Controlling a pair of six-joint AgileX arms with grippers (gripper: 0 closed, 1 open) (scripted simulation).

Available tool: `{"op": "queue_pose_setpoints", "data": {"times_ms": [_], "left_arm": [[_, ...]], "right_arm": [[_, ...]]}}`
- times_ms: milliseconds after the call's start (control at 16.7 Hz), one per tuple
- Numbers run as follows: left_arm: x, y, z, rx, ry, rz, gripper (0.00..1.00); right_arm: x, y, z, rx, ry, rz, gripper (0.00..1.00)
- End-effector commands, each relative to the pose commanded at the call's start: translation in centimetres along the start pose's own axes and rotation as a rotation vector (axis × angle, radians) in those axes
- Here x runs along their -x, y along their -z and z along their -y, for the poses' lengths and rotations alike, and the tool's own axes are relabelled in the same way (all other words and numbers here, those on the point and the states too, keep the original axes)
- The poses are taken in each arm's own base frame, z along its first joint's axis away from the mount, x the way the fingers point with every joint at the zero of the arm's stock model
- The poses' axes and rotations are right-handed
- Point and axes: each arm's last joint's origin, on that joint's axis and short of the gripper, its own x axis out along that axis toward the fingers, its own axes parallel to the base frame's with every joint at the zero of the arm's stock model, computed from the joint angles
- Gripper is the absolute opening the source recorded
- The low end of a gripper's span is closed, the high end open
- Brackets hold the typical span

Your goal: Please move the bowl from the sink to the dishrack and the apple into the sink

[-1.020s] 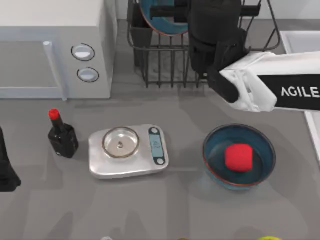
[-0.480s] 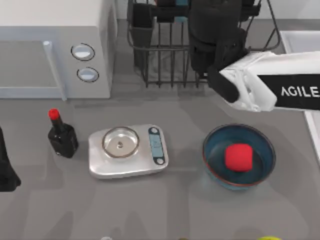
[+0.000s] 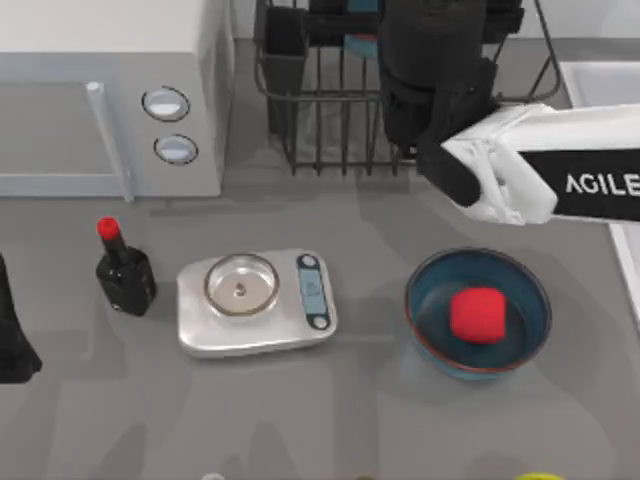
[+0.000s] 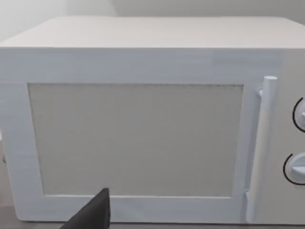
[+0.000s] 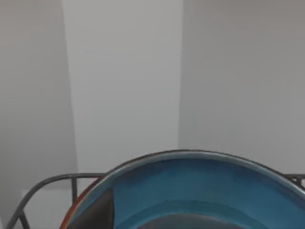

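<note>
The teal bowl [image 5: 190, 191] sits tilted, face-up, inside the black wire dishrack [image 3: 320, 120]; from above, a teal sliver of the bowl [image 3: 362, 45] shows between the bars. My right gripper [image 3: 425, 35] hovers over the rack, open, with one dark finger [image 5: 97, 212] beside the bowl's rim. The red apple [image 3: 476, 314] lies in a second, look-alike bowl [image 3: 425, 285] on the table at front right. A corner of the pale sink [image 3: 600, 75] shows at the right edge. My left arm [image 3: 12, 335] is parked at the left edge, its finger [image 4: 93, 214] facing the microwave.
A white microwave [image 3: 100, 90] fills the back left. A black bottle with a red cap [image 3: 122, 270] and a silver kitchen scale [image 3: 255, 300] stand at front left and centre. A yellow-green object [image 3: 540, 477] peeks in at the front edge.
The bowl, earlier tilted face-up at the rack's top, has moved within the rack. The right arm has shifted only slightly to the right. The left arm is still.
</note>
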Motion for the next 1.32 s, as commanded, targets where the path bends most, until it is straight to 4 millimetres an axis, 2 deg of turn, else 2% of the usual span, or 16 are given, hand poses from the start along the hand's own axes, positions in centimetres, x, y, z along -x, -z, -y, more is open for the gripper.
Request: {"op": "queue_pose_setpoints", "data": {"times_ms": [180,360,600,780,900,1020,1140,1320], "left_arm": [[0.0,0.0,0.0,0.0,0.0,0.0,1.0],[0.0,0.0,0.0,0.0,0.0,0.0,1.0],[0.0,0.0,0.0,0.0,0.0,0.0,1.0],[0.0,0.0,0.0,0.0,0.0,0.0,1.0],[0.0,0.0,0.0,0.0,0.0,0.0,1.0],[0.0,0.0,0.0,0.0,0.0,0.0,1.0],[0.0,0.0,0.0,0.0,0.0,0.0,1.0],[0.0,0.0,0.0,0.0,0.0,0.0,1.0]], "right_arm": [[1.7,-0.8,1.4,0.024,-0.011,-0.027,1.0],[5.0,-2.3,4.6,0.05,-0.022,-0.055,1.0],[11.5,-5.2,11.4,0.042,-0.024,-0.04,1.0],[17.1,-5.9,17.2,0.013,-0.015,0.009,1.0],[20.7,-4.9,20.4,-0.003,-0.008,0.045,1.0],[23.5,-3.0,22.7,-0.011,-0.003,0.072,1.0],[25.4,-0.6,24.3,-0.01,0.001,0.079,1.0],[26.8,3.0,25.6,-0.003,0.001,0.054,1.0]]}}
